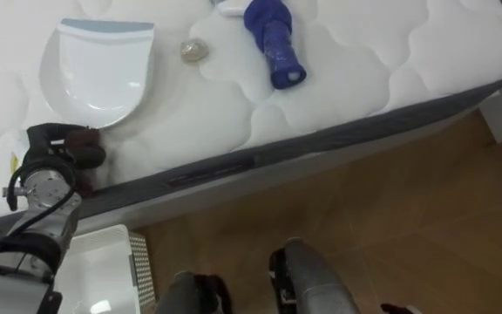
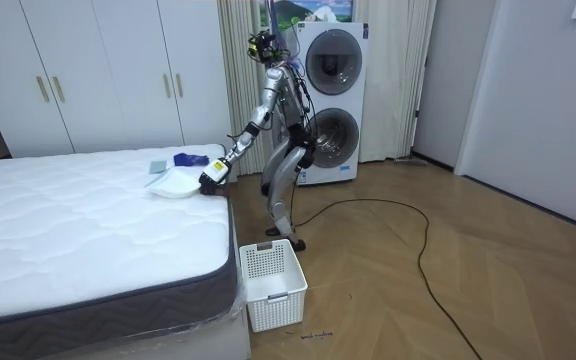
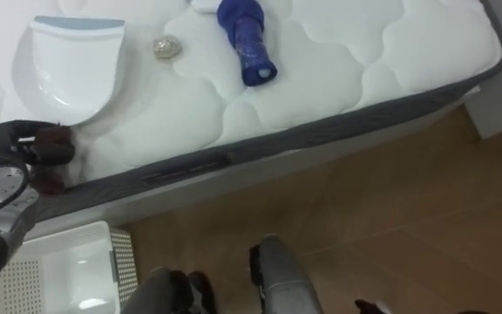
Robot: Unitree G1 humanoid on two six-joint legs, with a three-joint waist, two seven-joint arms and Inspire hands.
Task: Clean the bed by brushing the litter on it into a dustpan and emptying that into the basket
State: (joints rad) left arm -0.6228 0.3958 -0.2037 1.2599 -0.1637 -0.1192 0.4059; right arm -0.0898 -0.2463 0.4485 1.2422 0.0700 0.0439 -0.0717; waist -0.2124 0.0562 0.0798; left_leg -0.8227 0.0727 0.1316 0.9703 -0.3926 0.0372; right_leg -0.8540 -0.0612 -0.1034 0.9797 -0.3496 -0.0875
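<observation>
L hand (image 1: 59, 155) at mattress (image 1: 390, 61) edge, fingers closing on dark brown item by white dustpan (image 1: 103, 74) afaict. Crumpled wad (image 1: 193, 51) + blue item (image 1: 273, 39) lie just beside.

A white wardrobe (image 2: 98, 80) with brass-coloured handles lines the wall behind the bed (image 2: 68, 230). To its right in the room view hang pale curtains (image 2: 238, 70). Next to them two front-loading washing machines (image 2: 333, 100) stand stacked one atop the other, with a landscape picture (image 2: 313, 10) above. A wooden floor (image 2: 448, 290) spreads towards grey walls (image 2: 558, 100) at the room view's right.
</observation>
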